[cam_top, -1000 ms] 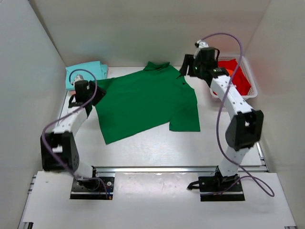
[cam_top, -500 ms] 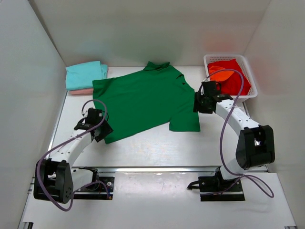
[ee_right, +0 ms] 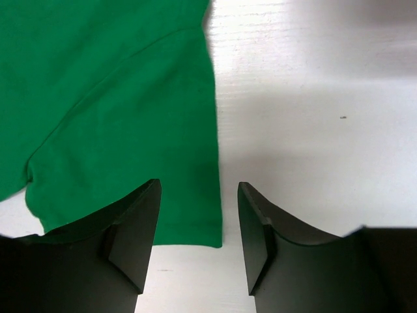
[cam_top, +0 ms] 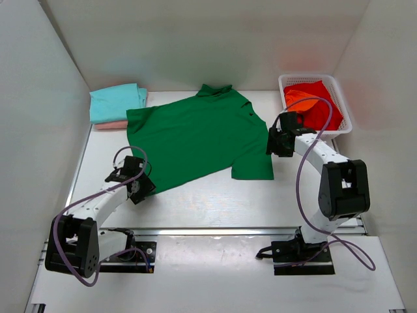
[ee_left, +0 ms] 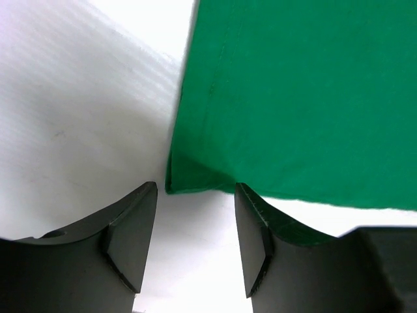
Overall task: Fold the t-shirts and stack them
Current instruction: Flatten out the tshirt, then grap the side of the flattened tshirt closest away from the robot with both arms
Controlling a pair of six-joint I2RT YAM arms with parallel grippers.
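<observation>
A dark green t-shirt lies spread flat in the middle of the table. My left gripper is open at its near-left hem corner, which sits just ahead of the gap between my fingers. My right gripper is open low over the outer edge of the right sleeve; the sleeve's corner lies between its fingers. A folded teal t-shirt rests on a pale pink one at the back left. Red and orange t-shirts lie in the basket.
The white lattice basket stands at the back right, just behind my right arm. White walls close in the table on the left, back and right. A metal rail runs along the near edge by the arm bases.
Both arms have drawn back from the shirt's far end toward me. The left went to the near-left hem corner, the right to the right sleeve's edge.
</observation>
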